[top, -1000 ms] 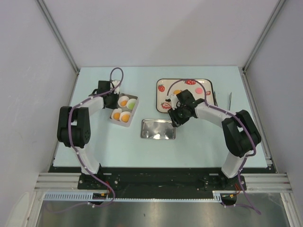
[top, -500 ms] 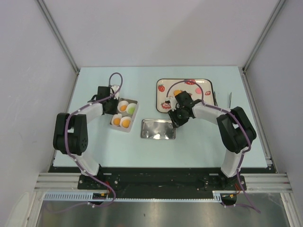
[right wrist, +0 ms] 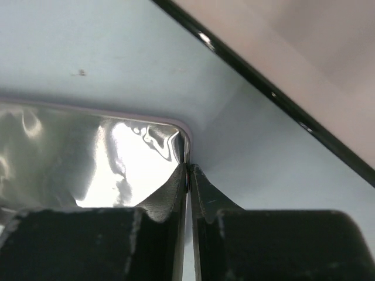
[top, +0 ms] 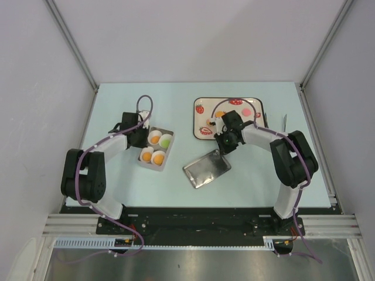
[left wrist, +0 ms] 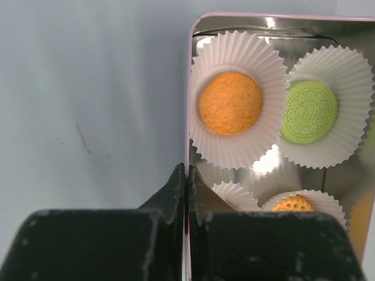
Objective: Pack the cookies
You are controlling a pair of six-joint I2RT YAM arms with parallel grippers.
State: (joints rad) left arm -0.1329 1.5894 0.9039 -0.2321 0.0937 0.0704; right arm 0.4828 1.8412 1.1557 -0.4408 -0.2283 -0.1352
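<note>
An open metal tin holds paper cups with cookies: three orange-yellow ones and a green one. My left gripper is shut on the tin's left wall. In the left wrist view, the fingertips pinch the tin wall beside an orange cookie, a green cookie and a yellow one. My right gripper is shut on a corner of the tin lid, which lies turned at an angle. The right wrist view shows the gripper clamped on the lid's rim.
A strawberry-patterned plate at the back right carries an orange cookie and a pink one; its dark edge runs just beyond the right gripper. A thin dark stick and a light utensil lie right of the plate.
The right gripper has swung the lid round, so it now lies diagonally and further right and nearer. The tin has shifted slightly toward the near side with the left gripper on it.
</note>
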